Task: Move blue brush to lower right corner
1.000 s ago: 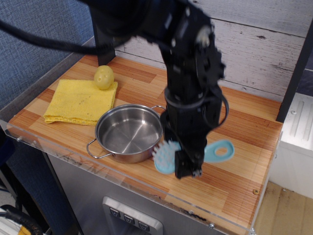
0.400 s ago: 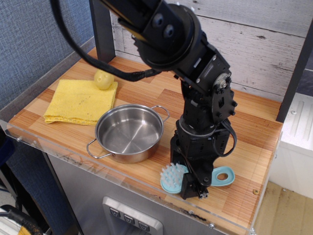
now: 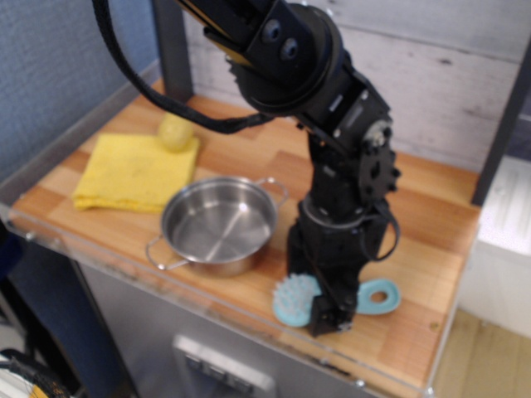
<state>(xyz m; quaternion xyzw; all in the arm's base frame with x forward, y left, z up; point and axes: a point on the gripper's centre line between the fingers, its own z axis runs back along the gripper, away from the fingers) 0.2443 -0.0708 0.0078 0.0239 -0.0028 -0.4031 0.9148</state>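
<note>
The blue brush [image 3: 292, 300] lies low over the table's front right part, bristled head to the left and handle with the oval hole [image 3: 378, 296] to the right. My gripper [image 3: 328, 313] points straight down and is opening around the brush's middle, hiding its neck. I cannot tell whether the brush rests on the wood or hangs just above it. The lower right corner [image 3: 423, 365] of the striped tabletop lies a little further right and forward. The frame is blurred.
A steel pot [image 3: 217, 225] with two handles stands just left of the brush. A folded yellow cloth [image 3: 133, 170] lies at the back left with a small yellow ball [image 3: 175, 131] at its far edge. The table's clear plastic front edge [image 3: 249, 327] runs close below the gripper.
Over the second, my gripper carried the brush from beside the pot's rim down and to the right, to the tabletop's front right. Since 0.4 s ago it has barely moved.
</note>
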